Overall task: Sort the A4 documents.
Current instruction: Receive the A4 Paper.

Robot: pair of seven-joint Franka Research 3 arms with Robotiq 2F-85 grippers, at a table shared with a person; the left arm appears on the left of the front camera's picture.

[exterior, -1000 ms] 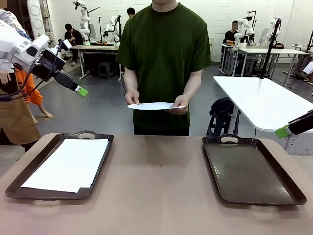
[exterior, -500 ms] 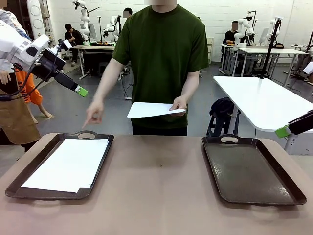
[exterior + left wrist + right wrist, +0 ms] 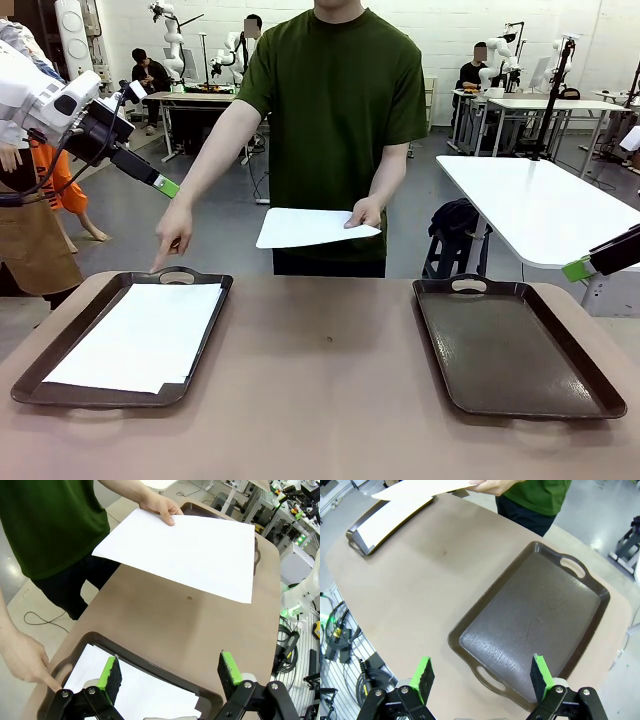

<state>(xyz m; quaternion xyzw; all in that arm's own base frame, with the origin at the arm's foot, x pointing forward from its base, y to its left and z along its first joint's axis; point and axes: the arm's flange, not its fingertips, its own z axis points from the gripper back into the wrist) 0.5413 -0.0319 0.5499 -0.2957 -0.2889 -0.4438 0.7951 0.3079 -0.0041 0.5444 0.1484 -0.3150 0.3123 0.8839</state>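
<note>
A blank sheet of paper (image 3: 312,227), with no print or label to read on it, is held flat by the person's hand (image 3: 366,212) above the table's (image 3: 320,390) far edge. More blank sheets (image 3: 140,335) lie in the left tray (image 3: 205,335), where the person's other hand (image 3: 173,228) points at its far handle; the right tray (image 3: 515,345) lies bare. The left gripper (image 3: 169,674) hangs with jaws spread above the left tray, and the right gripper (image 3: 481,676), also spread and holding nothing, hangs above the right tray.

under your left gripper (image 3: 169,676), jaws standing wide, the left tray (image 3: 150,662) is already carrying stacked sheets (image 3: 145,692). a person's pointing hand (image 3: 172,232) is hanging beside its far handle, and a held sheet (image 3: 190,550) is hovering ahead. below your right gripper (image 3: 482,677), the right tray (image 3: 535,625) is lying bare.
</note>
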